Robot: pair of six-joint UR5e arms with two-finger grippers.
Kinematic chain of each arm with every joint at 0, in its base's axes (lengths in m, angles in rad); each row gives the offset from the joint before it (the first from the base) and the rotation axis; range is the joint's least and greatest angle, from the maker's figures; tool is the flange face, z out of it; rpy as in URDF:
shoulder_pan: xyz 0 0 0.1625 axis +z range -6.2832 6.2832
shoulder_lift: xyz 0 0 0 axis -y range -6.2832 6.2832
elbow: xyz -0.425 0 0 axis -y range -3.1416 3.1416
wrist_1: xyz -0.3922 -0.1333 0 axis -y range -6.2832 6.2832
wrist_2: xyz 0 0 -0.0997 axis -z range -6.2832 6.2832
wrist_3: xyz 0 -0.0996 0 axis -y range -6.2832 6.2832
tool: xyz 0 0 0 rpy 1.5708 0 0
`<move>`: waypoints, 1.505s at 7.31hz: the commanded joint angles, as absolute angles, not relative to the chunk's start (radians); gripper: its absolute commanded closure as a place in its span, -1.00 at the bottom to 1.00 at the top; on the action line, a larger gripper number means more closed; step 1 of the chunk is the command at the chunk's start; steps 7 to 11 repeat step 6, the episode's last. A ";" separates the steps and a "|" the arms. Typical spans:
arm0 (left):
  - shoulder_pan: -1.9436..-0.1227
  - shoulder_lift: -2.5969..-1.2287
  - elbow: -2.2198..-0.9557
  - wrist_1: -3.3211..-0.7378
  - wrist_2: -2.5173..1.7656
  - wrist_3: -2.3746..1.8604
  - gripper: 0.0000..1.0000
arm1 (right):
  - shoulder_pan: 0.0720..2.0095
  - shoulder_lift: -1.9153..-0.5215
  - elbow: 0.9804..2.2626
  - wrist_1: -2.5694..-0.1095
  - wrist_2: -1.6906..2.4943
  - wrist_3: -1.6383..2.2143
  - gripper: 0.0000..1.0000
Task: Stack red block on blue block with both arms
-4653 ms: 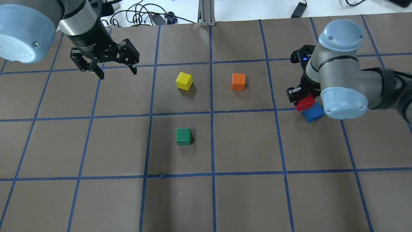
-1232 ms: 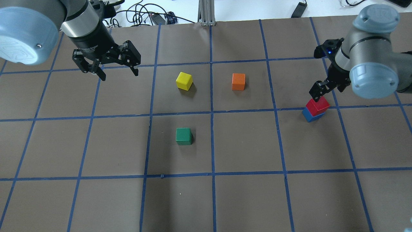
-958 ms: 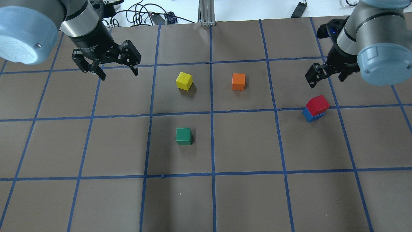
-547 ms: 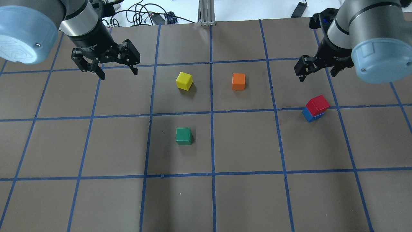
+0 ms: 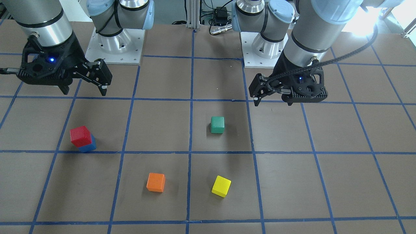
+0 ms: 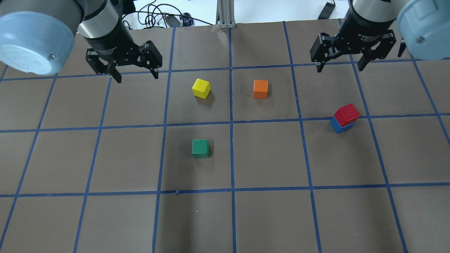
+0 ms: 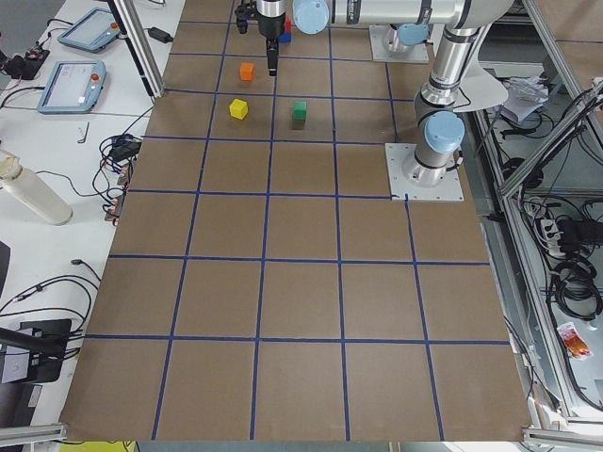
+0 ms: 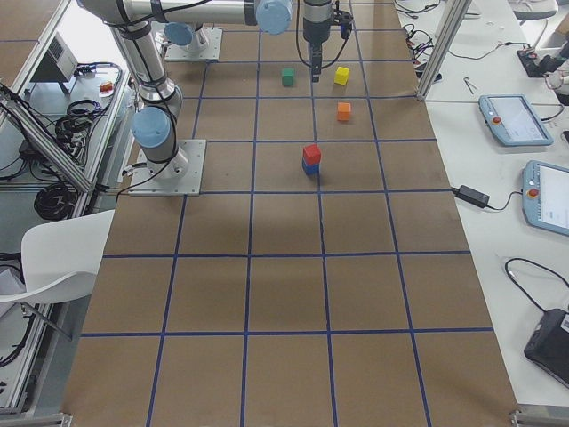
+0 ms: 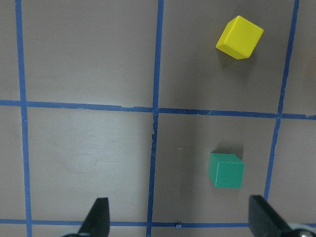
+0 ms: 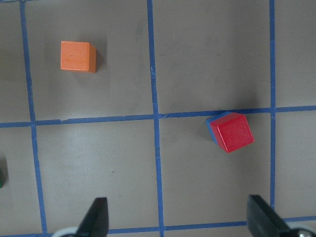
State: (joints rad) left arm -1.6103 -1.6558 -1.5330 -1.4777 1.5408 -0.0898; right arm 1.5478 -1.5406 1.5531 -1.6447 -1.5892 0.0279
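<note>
The red block (image 6: 347, 113) sits on top of the blue block (image 6: 338, 127), turned slightly against it, on the right side of the table. The stack also shows in the front view (image 5: 80, 136) and the right wrist view (image 10: 234, 132). My right gripper (image 6: 339, 68) is open and empty, raised and well behind the stack. My left gripper (image 6: 137, 77) is open and empty, hovering at the far left, left of the yellow cube. Both wrist views show wide-open fingers with nothing between them.
A yellow cube (image 6: 201, 88) and an orange cube (image 6: 260, 89) lie at the far middle of the table. A green cube (image 6: 200, 148) lies nearer, at the centre. Blue tape lines form a grid on the brown table. Cables lie beyond the far edge.
My right gripper has let go of the red block on the blue block, then risen and drawn back toward the far edge. My left gripper has shifted a little to the right.
</note>
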 commanded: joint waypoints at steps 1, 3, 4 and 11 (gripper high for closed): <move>-1.614 -1.643 -1.536 -1.473 1.542 -0.086 -1.00 | 1.549 -1.523 1.534 -1.651 -1.585 0.028 -1.00; -1.614 -1.638 -1.537 -1.473 1.542 -0.086 -1.00 | 1.549 -1.491 1.487 -1.634 -1.525 0.018 -1.00; -1.614 -1.638 -1.537 -1.474 1.542 -0.086 -1.00 | 1.549 -1.490 1.483 -1.632 -1.526 -0.009 -1.00; -1.612 -1.638 -1.537 -1.474 1.542 -0.084 -1.00 | 1.549 -1.489 1.485 -1.640 -1.554 -0.012 -0.98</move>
